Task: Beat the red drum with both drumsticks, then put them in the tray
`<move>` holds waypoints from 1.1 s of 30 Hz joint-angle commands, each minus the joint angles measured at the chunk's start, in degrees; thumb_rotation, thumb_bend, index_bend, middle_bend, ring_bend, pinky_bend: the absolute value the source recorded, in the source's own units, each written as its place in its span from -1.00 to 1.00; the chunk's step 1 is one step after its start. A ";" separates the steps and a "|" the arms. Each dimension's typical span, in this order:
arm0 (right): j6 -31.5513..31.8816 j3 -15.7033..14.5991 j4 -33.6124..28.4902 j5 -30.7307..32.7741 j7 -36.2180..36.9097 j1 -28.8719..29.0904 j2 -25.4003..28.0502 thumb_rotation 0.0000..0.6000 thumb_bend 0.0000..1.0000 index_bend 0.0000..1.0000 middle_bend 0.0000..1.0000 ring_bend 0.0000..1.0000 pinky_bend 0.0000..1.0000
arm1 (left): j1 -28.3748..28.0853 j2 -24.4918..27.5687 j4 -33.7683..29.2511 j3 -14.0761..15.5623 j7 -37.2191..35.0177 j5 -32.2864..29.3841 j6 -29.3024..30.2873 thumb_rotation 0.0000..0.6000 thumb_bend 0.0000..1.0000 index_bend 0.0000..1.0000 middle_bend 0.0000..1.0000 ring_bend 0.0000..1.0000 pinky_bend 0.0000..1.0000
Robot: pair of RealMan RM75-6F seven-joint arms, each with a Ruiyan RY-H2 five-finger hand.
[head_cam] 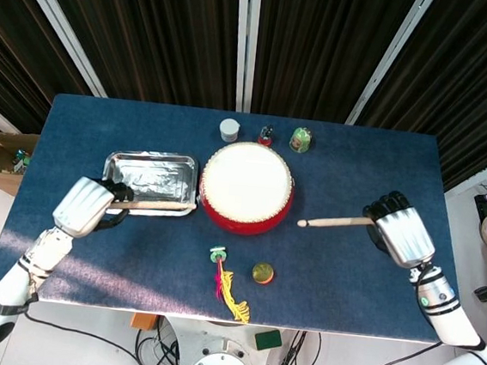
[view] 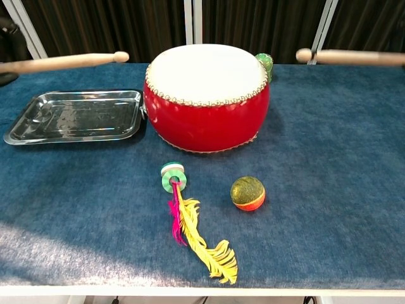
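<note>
No legible writing anywhere. Red drum [head_cam: 247,188], white skin, stands mid-table on blue cloth. Left hand [head_cam: 84,205] grips left drumstick [view: 63,61], right hand [head_cam: 404,232] grips right drumstick [view: 351,57]; both sticks raised level, tips toward drum. Foil tray [head_cam: 149,182] just left of drum. Feather shuttlecock [view: 190,225] and ball [view: 247,192] lie in front; small items behind drum.

A red drum [view: 207,120] with a cream-white skin stands on a dark blue tablecloth [view: 329,209]. The silver tray [view: 38,128] gleams, the drumsticks [view: 63,62] are pale wood, and a pink-and-yellow feather shuttlecock [view: 193,231] lies near a green-orange ball [view: 247,192].
</note>
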 commanded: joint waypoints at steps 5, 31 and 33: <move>-16.86 9.48 -13.84 10.30 -13.35 11.55 12.19 1.00 0.61 0.35 0.23 -0.32 -0.34 | -6.33 1.07 -0.36 -4.74 2.98 -7.42 -9.22 1.00 0.22 0.36 0.33 0.25 0.51; -22.19 11.33 -13.98 28.77 -33.53 24.31 5.31 1.00 0.63 0.37 0.23 -0.31 -0.31 | -16.30 -5.55 4.21 -6.04 13.68 -14.28 -20.64 1.00 0.22 0.36 0.33 0.25 0.51; -22.28 11.05 -14.41 29.17 -33.58 24.31 6.11 1.00 0.63 0.37 0.23 -0.31 -0.31 | -17.61 -7.14 5.95 -6.22 17.08 -17.03 -22.61 1.00 0.22 0.36 0.33 0.25 0.51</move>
